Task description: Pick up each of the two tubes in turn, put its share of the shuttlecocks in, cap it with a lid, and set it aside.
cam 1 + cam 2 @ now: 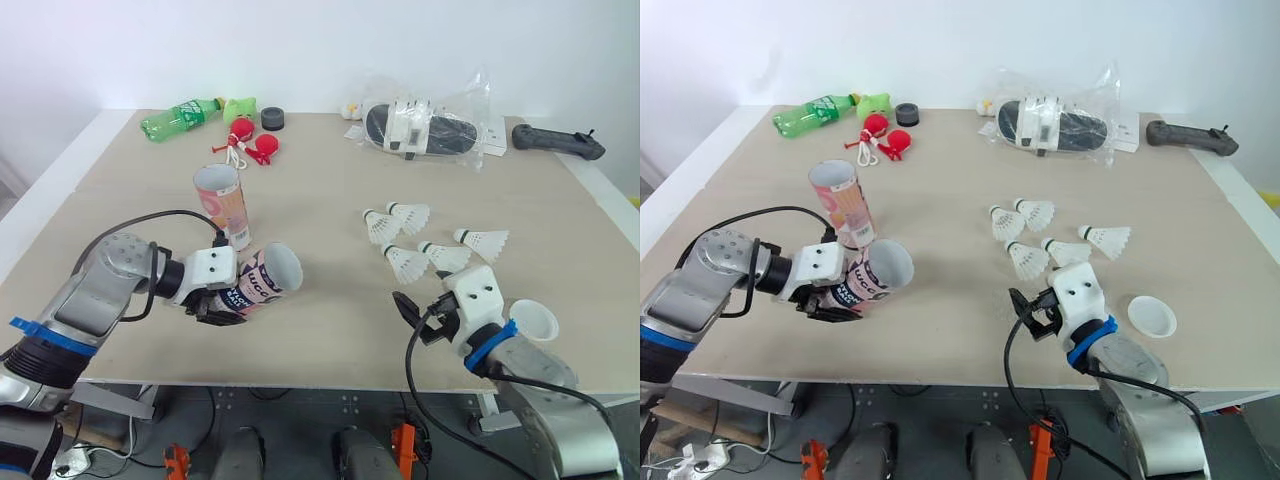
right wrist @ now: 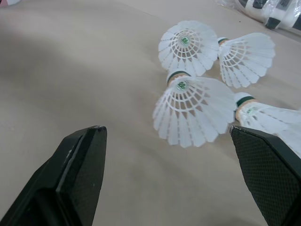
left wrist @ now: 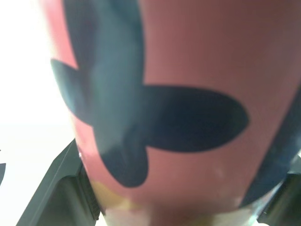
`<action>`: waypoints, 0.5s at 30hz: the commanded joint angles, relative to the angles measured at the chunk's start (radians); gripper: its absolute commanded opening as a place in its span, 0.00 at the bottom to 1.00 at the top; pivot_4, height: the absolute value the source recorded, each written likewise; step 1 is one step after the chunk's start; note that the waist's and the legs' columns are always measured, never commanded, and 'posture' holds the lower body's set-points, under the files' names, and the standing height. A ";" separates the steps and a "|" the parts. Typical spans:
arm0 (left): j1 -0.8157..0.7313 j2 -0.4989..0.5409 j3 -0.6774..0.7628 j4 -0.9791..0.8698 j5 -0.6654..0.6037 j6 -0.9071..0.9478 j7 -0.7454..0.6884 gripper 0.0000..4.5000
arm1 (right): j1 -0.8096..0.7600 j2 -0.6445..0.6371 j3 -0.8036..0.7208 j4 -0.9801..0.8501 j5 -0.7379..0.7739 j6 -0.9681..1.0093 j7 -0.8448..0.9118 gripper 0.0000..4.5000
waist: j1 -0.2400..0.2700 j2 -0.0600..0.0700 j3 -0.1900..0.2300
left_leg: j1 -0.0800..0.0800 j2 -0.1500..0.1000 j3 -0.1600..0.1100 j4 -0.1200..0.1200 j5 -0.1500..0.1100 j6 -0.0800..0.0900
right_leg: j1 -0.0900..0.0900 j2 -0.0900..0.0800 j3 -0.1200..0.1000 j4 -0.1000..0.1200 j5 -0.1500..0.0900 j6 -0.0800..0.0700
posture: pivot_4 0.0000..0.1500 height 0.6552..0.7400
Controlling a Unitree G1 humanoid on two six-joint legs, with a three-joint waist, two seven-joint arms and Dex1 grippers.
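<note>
The left gripper (image 1: 214,303) is clamping its jaws around the lower body of the pink tube (image 1: 265,278). It is tipping the tube so the long axis slants up off the counter (image 1: 330,190) and the open mouth faces across toward the right arm. In the left wrist view the tube's glossy pink wall with dark printing is sitting right between the jaws. The second tube (image 1: 221,203) is standing upright just behind, mouth up.

The right gripper (image 1: 418,312) is hovering low with its jaws spread wide and empty. Five shuttlecocks are lying in a loose cluster just ahead of it, on the side away from the robot, so the right arm is clearly the nearer one. The nearest shuttlecock (image 2: 188,110) is lying with its skirt flaring toward the jaws and its green-banded cork (image 2: 177,75) pointing away. Its long axis is running roughly along the line of approach, so the jaws are probably needing to close across the skirt or reach past it to the cork.

The skirts are white, ribbed and feathery, and they are likely to crush under a hard squeeze. A shallow white lid (image 1: 532,320) is resting on the counter beside the right forearm.
</note>
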 commanded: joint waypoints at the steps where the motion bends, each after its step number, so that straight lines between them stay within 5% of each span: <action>1: 0.002 -0.016 -0.026 0.000 0.007 -0.008 -0.011 0.70 | -0.036 0.038 0.024 0.065 -0.041 -0.069 -0.046 0.99 | 0.000 0.000 0.000 | 0.000 -0.001 0.000 0.001 0.000 0.000 | 0.001 0.000 0.001 0.000 0.000 0.000 | 1.00 1.00; 15: 0.035 0.001 0.006 -0.047 0.001 0.026 0.007 0.70 | -0.256 0.149 0.092 0.428 -0.100 -0.215 -0.084 0.99 | -0.003 0.000 0.000 | 0.000 -0.004 0.000 0.000 0.000 0.000 | 0.002 0.001 0.008 0.000 -0.002 0.003 | 1.00 1.00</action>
